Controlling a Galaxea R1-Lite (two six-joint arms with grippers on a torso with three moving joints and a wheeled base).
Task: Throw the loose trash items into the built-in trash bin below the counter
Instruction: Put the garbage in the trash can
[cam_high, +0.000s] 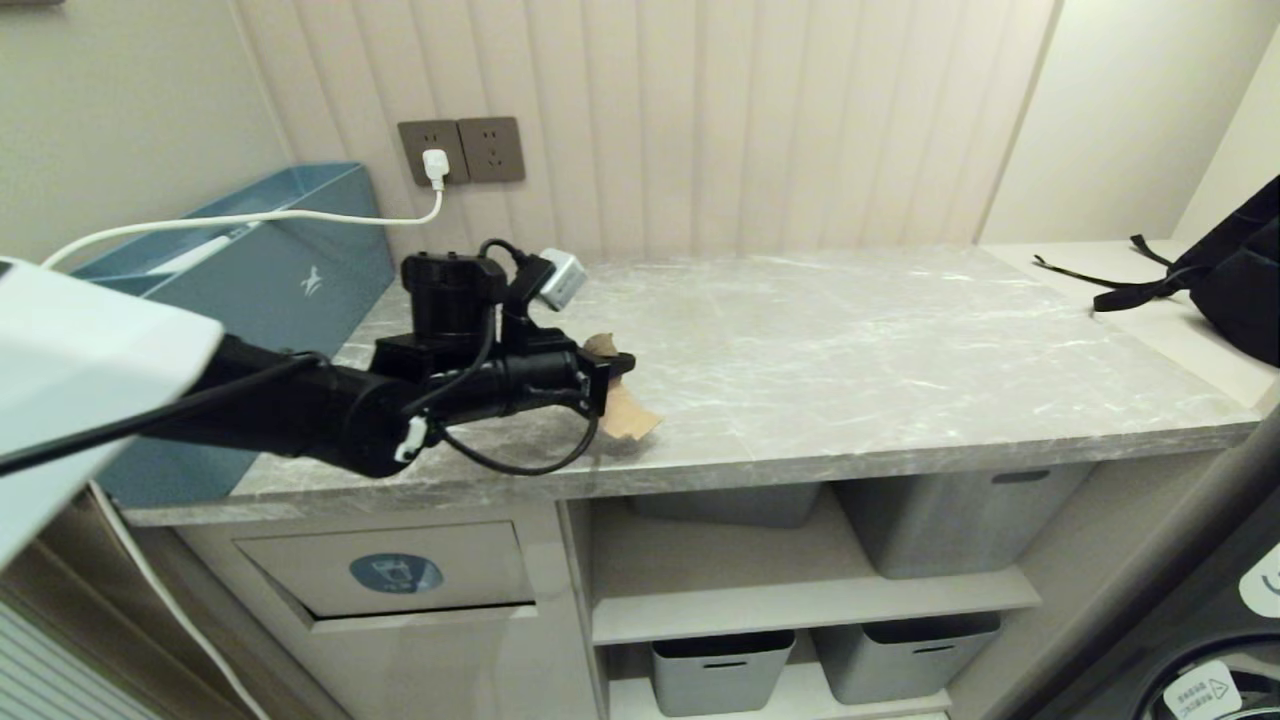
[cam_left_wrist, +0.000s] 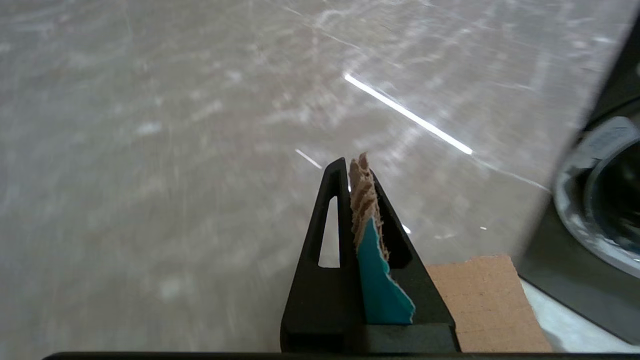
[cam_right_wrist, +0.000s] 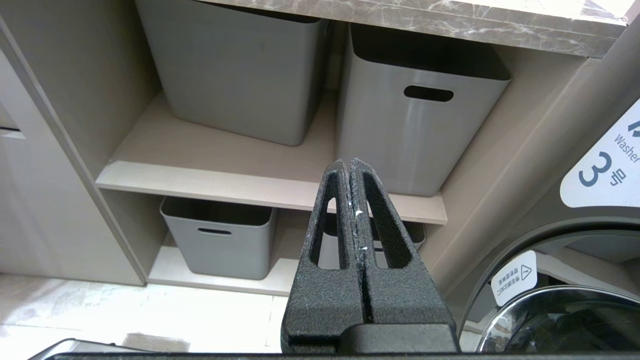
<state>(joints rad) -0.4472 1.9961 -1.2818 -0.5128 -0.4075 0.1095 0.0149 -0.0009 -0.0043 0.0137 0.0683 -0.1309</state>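
Note:
My left gripper (cam_high: 618, 368) reaches in from the left, low over the grey marble counter (cam_high: 850, 350) near its front edge. It is shut on a torn cardboard scrap (cam_left_wrist: 370, 240) with a turquoise face, which stands edge-on between the jaws above the counter (cam_left_wrist: 150, 150). A plain brown cardboard piece (cam_high: 630, 415) shows just under the gripper (cam_left_wrist: 352, 165); I cannot tell whether it belongs to the held scrap. It also shows in the wrist view, cardboard piece (cam_left_wrist: 492, 305). The built-in trash bin (cam_high: 390, 572), with its blue sticker, sits below the counter's left end. My right gripper (cam_right_wrist: 349, 162) is shut and empty, parked low before the shelves.
A teal box (cam_high: 290, 270) stands at the counter's left end behind the arm, with a white cable (cam_high: 250, 218) running to a wall socket. Grey storage bins (cam_high: 950, 520) fill the shelves. A black backpack (cam_high: 1230, 270) lies far right. A washer (cam_high: 1220, 660) stands at the lower right.

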